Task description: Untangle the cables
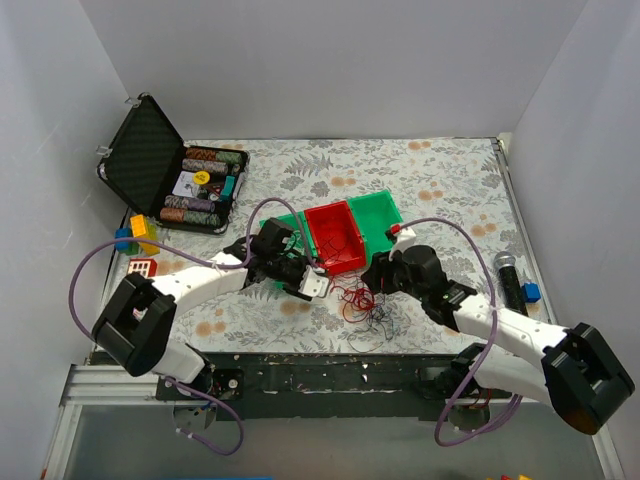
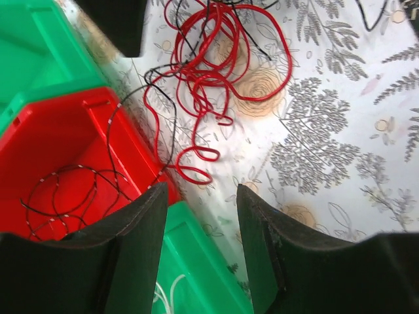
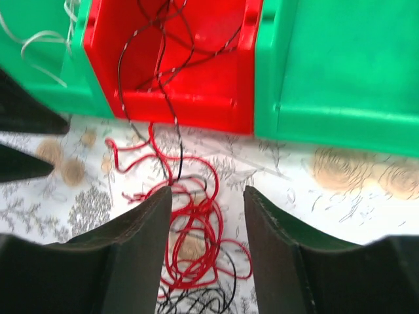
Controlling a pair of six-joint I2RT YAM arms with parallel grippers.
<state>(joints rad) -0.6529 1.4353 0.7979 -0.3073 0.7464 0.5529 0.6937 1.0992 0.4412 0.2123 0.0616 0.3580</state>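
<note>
The cables [image 1: 362,300] are a small tangle of thin red and black wires on the floral cloth, just in front of the red bin [image 1: 335,238]. A black strand [image 3: 150,46] runs from the tangle over the bin's wall and loops inside it [image 2: 72,196]. My left gripper [image 2: 203,196] stands open over the corner of a green bin [image 2: 190,261], with nothing between its fingers and the red loops [image 2: 209,59] ahead of it. My right gripper [image 3: 208,196] is open above the red loops [image 3: 196,222], which lie between and below its fingers.
Green bins flank the red one: the left [image 3: 39,46] holds pale strands, the right [image 3: 340,65] looks bare. An open case of poker chips [image 1: 175,175] and toy blocks [image 1: 140,235] sit at the far left. A microphone [image 1: 508,280] lies at the right.
</note>
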